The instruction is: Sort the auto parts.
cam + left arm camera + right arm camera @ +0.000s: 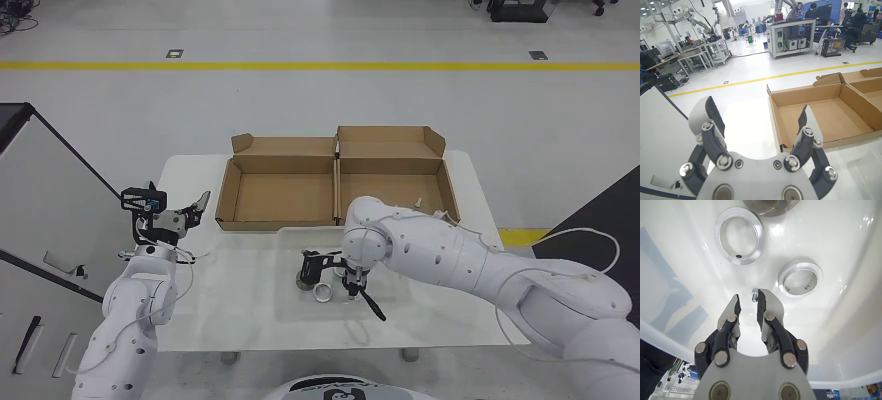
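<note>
The right pincer point(748, 293) is down inside the white tray point(819, 234); its two fingers are only a little way apart and hold nothing. A tiny bolt point(754, 296) lies on the tray floor between the tips, right beside one finger (I cannot tell if it touches). The bolt's long side runs the same way as the fingers; its head looks to be at the end away from the wrist. A big ring point(739, 236) and a small ring point(800, 277) lie flat near it; a dark round part point(772, 207) sits past the big ring. The left pincer point(757, 103) is spread wide with nothing in it, by the left side of the table point(240, 320), near a brown box point(819, 121); a second box point(395, 185) sits right against that one.
</note>
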Available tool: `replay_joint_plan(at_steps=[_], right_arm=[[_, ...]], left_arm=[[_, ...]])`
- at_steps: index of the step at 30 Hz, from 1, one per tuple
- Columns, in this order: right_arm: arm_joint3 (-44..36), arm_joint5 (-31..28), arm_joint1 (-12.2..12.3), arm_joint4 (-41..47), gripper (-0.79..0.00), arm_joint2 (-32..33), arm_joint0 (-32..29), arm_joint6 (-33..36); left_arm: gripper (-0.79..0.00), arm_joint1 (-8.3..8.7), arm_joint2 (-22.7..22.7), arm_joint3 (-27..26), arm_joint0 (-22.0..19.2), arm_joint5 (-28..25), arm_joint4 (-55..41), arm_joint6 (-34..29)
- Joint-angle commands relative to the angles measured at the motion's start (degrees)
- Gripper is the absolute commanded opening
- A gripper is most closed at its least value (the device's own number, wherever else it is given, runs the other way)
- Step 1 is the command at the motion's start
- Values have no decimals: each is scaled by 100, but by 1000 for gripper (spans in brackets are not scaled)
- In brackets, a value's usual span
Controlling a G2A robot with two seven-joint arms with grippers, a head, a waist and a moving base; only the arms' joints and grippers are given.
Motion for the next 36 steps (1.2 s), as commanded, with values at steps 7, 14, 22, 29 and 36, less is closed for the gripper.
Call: replay_joint_plan(at_steps=[7,14,22,29,36], right_arm=[[36,-15,-28,-97,-566,40,-31,-48],[28,-19,-50,-193,-551,84,-67,-90],[70,-70,-83,-278,-554,118,-107,-113],[180,-100,-126,-306,-594,124,-139,-100],[228,-50,-155,-339,-785,144,-154,-50]], left_arm=[[0,0,0,0,0,0,0,0],[0,0,0,0,0,0,0,0],[0,0,0,0,0,0,0,0],[0,0,0,0,0,0,0,0],[0,0,0,0,0,0,0,0]])
